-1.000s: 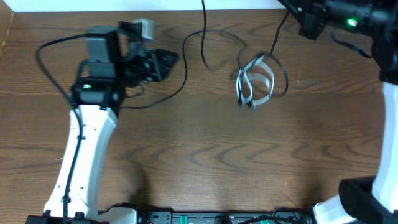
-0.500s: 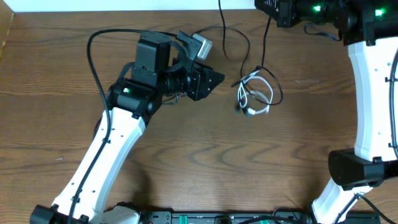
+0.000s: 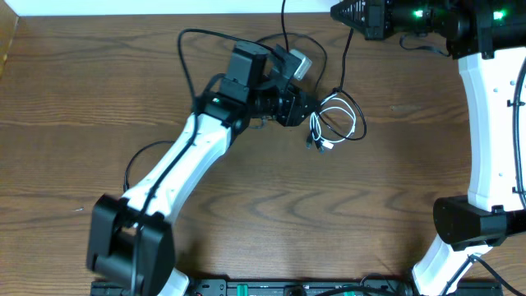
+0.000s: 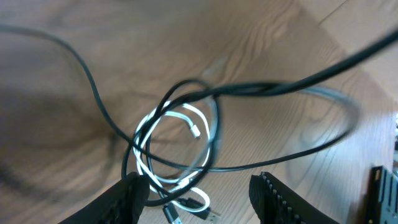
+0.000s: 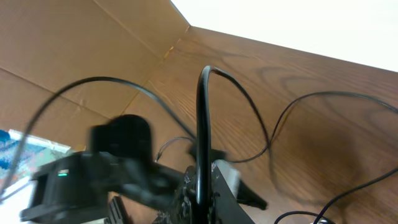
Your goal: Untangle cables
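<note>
Two cords are looped through each other hanging in the air, and we take the white cable (image 4: 142,146) as our landmark. It hangs coiled in a small bundle, and the black cable (image 4: 93,90) circles around and through it before trailing off to the side away from the coil.

The left claw (image 4: 198,183) hovers just above the white coil with its fingers partly open and nothing between them. The right claw (image 3: 339,11) is well behind the coil. We cannot see its jaws, but a black strand runs straight up from the coil to its tip, so we judge it has that cord pinched.

We think the step now is to pin the white coil. To do it well, we should lower the left claw onto white strands only and leave the crossing black loop outside the fingers. We should close firmly and hold low, so any pull on the black cord slides it free rather than cinching the knot.
</note>
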Tool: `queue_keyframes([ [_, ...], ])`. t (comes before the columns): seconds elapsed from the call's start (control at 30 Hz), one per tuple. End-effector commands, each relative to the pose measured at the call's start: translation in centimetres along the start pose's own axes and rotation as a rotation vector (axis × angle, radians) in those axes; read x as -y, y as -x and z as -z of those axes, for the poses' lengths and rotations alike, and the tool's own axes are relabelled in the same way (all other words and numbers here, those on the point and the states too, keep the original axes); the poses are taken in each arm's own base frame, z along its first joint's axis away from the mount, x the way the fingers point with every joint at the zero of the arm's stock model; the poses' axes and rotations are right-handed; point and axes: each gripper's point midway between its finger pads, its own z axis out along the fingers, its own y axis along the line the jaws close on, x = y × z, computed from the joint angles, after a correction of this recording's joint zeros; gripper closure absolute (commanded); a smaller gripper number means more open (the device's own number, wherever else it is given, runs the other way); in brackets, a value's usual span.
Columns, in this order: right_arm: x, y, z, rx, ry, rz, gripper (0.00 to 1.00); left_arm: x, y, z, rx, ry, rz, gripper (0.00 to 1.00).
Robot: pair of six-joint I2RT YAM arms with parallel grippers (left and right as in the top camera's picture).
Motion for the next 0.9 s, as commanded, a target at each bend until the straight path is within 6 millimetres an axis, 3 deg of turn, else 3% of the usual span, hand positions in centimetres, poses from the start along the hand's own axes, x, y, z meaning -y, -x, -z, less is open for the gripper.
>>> queue_keyframes([
  [0.0, -1.0, 0.0, 0.2, -0.001, 0.042, -0.003, 0.99, -0.3, -2.1, -2.5, -0.066, -0.002, 0.004, 0.42],
  [0.17, -1.0, 0.0, 0.2, -0.003, 0.042, -0.005, 0.99, 0.6, -2.9, -4.6, -0.081, -0.021, -0.023, 0.43],
  [0.4, -1.3, -0.5, 0.2, -0.021, 0.063, -0.009, 0.99, -0.9, -2.7, -6.5, -0.051, 0.031, -0.052, 0.44],
  [0.43, -1.3, -0.6, 0.2, -0.022, 0.062, -0.008, 0.99, -1.0, -2.7, -6.6, -0.049, 0.033, -0.053, 0.49],
  [0.57, -1.0, -0.6, 0.3, -0.023, 0.047, -0.013, 0.99, -1.2, -2.7, -6.6, -0.049, 0.039, -0.052, 0.91],
  [0.7, 1.9, -0.6, 0.7, -0.013, -0.108, -0.058, 0.99, -1.7, -2.7, -5.8, -0.058, 0.052, -0.033, 0.93],
  [0.87, 7.6, -1.5, 2.1, -0.015, -0.396, -0.157, 0.99, -2.0, -1.6, -1.8, -0.046, 0.090, 0.003, 0.92],
])
